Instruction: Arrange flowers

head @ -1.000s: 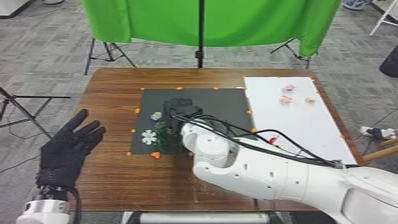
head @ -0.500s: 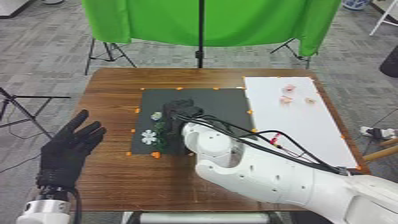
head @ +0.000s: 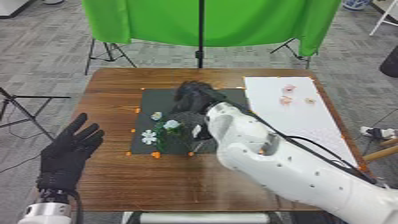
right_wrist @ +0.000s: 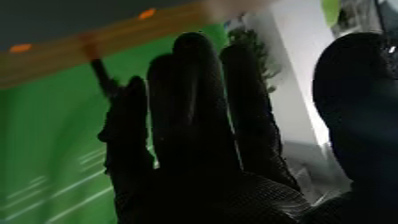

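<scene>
White flowers (head: 149, 137) are lying on the dark mat (head: 236, 96), seemingly as the arrangement, right hand (head: 194, 95) hovering above the mat, fingers straight, thumb apart, left hand (head: 62, 156) hanging open-fingered by the desk's (head: 115, 90) left edge, probably leaving working room.

Beyond the far edge of the wooden desk (head: 115, 175) hangs a green cloth (head: 147, 20), a black pole (head: 200, 30) before it. A black tripod (head: 34, 117) stands left on grey carpet (head: 44, 65).
</scene>
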Tool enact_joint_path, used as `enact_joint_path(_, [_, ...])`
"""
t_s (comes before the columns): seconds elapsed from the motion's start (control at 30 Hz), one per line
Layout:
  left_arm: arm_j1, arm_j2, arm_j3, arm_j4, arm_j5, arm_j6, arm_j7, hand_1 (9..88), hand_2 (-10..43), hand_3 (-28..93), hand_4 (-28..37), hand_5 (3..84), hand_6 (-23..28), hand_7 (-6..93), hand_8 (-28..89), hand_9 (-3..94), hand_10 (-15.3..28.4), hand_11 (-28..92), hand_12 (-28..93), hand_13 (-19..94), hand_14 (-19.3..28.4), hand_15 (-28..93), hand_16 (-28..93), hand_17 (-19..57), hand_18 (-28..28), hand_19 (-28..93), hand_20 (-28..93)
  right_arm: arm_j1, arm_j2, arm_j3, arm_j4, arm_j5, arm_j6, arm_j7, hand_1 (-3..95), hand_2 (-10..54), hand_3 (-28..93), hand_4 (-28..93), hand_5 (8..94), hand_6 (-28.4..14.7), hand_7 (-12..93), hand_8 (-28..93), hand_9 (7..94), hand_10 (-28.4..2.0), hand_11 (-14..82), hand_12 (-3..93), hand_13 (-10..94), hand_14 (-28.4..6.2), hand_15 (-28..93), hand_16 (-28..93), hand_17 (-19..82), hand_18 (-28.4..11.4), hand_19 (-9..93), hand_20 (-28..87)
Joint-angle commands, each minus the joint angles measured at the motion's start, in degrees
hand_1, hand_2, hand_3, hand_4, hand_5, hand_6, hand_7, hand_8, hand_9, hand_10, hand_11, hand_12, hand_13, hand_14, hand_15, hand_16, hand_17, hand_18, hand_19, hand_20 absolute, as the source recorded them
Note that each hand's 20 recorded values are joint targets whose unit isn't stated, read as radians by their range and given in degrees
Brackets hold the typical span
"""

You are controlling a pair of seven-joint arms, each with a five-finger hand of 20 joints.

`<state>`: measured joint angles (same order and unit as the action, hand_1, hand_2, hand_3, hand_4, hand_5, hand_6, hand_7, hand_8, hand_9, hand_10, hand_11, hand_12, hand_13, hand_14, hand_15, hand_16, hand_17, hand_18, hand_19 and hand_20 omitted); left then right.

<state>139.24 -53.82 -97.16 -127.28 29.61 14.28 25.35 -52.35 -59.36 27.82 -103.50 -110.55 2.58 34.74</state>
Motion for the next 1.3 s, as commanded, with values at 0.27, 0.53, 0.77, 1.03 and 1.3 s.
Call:
enact_joint_path(0.27, [1.25, -0.62, 1.09, 0.05, 0.46, 0.00, 0.31, 23.6, 5.3, 83, -24.3, 35.0, 7.7, 10.7, -10, 33.0, 19.8, 19, 9, 21, 26.9, 39, -9, -10.5, 28.4, 60, -5, 8.16, 23.78, -5.04, 6.45, -0.95, 7.30, 4.03, 33.4, -9.5, 80, -28, 55.1, 0.3, 17, -14, 54.7, -16.0, 27.2, 14.2, 46, -14.5, 69, 11, 17, -25.3, 73, 46])
enact_joint_path(0.53, [0.27, -0.76, 1.71, 0.31, 0.56, -0.16, 0.02, 23.7, 5.6, 82, -23.8, 34.7, 7.6, 10.8, -10, 32.7, 19.7, 19, 9, 21, 26.6, 39, -9, -10.4, 28.4, 59, -4, 7.83, 23.33, -4.67, 12.66, -2.13, 5.28, 9.58, 33.9, -9.5, 80, -28, 55.0, 0.5, 17, -14, 55.0, -15.7, 26.4, 14.6, 48, -14.2, 69, 11, 18, -25.3, 74, 45])
enact_joint_path(0.77, [0.04, -2.48, 0.97, 0.23, 1.78, -0.73, -1.16, 23.7, 5.5, 82, -23.8, 34.4, 7.6, 10.9, -10, 32.5, 19.6, 19, 9, 21, 26.5, 39, -9, -10.3, 28.4, 59, -3, 6.72, 22.58, -5.03, 14.89, -2.99, 1.99, 9.57, 34.4, -9.5, 80, -28, 55.6, 1.2, 18, -14, 54.7, -15.8, 25.9, 14.7, 48, -14.2, 69, 11, 19, -25.2, 74, 44])
enact_joint_path(1.03, [-0.88, -3.41, 0.88, 0.43, 2.75, -1.76, -2.72, 23.6, 5.5, 82, -23.6, 33.7, 7.2, 11.3, -10, 32.5, 19.5, 19, 9, 21, 26.5, 39, -9, -10.4, 28.4, 59, -3, 5.67, 18.44, -4.77, 19.45, -3.92, -0.61, 10.35, 35.1, -9.5, 80, -28, 55.5, 1.9, 18, -14, 54.9, -15.6, 25.8, 14.6, 48, -13.8, 69, 11, 18, -25.4, 74, 44])
enact_joint_path(1.3, [-0.16, -2.33, 0.88, 0.28, 1.71, -0.84, -1.62, 23.8, 5.6, 82, -23.6, 33.6, 7.2, 11.5, -10, 32.4, 19.5, 19, 9, 21, 26.5, 39, -9, -10.3, 28.4, 59, -2, 5.97, 17.95, -9.14, 21.73, -8.55, 5.84, 10.91, 49.1, -9.5, 69, -28, 72.6, 4.1, 18, -5, 75.1, -9.0, 21.1, 23.2, 63, -7.7, 65, 19, 23, -23.5, 77, 45])
